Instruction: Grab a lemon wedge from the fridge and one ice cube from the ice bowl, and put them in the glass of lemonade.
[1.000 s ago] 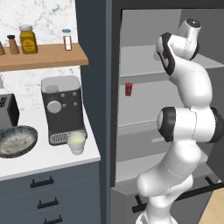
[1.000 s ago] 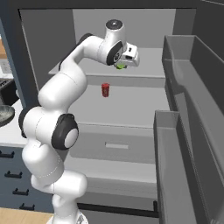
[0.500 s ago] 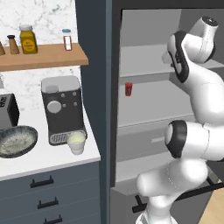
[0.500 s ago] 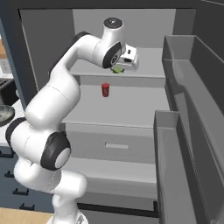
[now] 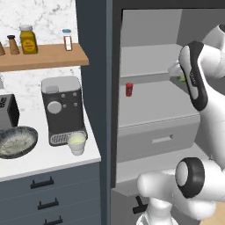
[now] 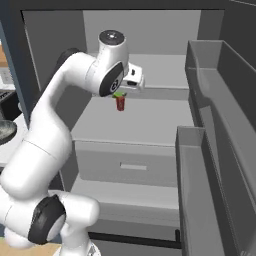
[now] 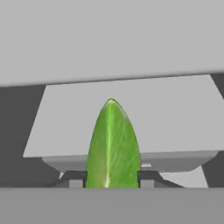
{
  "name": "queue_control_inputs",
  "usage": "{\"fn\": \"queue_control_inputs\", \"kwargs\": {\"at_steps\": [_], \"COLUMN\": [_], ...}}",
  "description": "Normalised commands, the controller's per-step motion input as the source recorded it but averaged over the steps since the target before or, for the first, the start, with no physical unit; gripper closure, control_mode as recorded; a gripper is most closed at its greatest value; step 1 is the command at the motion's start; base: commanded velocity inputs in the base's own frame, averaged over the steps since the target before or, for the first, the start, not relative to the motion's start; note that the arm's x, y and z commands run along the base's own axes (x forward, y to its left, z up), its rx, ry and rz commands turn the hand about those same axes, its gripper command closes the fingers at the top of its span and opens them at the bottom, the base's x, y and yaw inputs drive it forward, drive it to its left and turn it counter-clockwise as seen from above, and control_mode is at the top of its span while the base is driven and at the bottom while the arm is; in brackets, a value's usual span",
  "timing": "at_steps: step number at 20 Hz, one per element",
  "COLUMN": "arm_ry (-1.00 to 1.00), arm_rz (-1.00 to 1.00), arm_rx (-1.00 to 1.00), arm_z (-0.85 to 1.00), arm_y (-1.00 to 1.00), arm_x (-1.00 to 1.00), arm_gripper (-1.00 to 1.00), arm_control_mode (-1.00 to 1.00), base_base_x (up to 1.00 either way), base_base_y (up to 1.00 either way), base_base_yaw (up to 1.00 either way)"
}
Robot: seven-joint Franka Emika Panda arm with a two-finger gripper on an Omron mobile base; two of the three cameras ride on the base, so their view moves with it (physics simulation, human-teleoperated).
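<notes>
Hand [image 7: 111, 179] clamped on lemon wedge [image 7: 113, 146] (green, tip forward), inside open fridge [image 6: 150, 120], above shelf with red can [image 6: 120, 103].

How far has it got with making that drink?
Done: the lemon wedge sits clamped in the end effector, lifted inside the open fridge. In hand: carrying it out. Left: drop it into the glass of lemonade, then fetch an ice cube from the ice bowl.
</notes>
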Motion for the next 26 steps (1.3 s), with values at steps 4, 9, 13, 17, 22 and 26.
{"fn": "queue_control_inputs", "kwargs": {"at_steps": [4, 9, 13, 17, 22, 26], "arm_ry": [0.1, 0.18, 0.26, 0.12, 0.01, 0.0], "arm_rz": [0.08, 0.03, 0.0, 0.0, 0.02, 0.0], "arm_rx": [0.0, 0.0, 0.0, 0.0, 0.0, 0.0], "arm_z": [-0.51, -0.73, -0.53, -0.23, 0.0, 0.0], "arm_y": [0.41, 0.3, 0.22, 0.08, 0.06, 0.0], "arm_x": [-0.97, -0.66, -0.2, -0.09, -0.07, 0.0], "arm_gripper": [1.0, 1.0, 1.0, 1.0, 1.0, 1.0], "arm_control_mode": [-1.0, -1.0, -1.0, -1.0, 1.0, 1.0], "base_base_x": [0.0, 0.0, 0.0, 0.0, -0.14, -0.79], "base_base_y": [0.0, 0.0, 0.0, 0.0, 0.08, 0.91], "base_base_yaw": [0.0, 0.0, 0.0, 0.0, 0.01, 0.01]}}
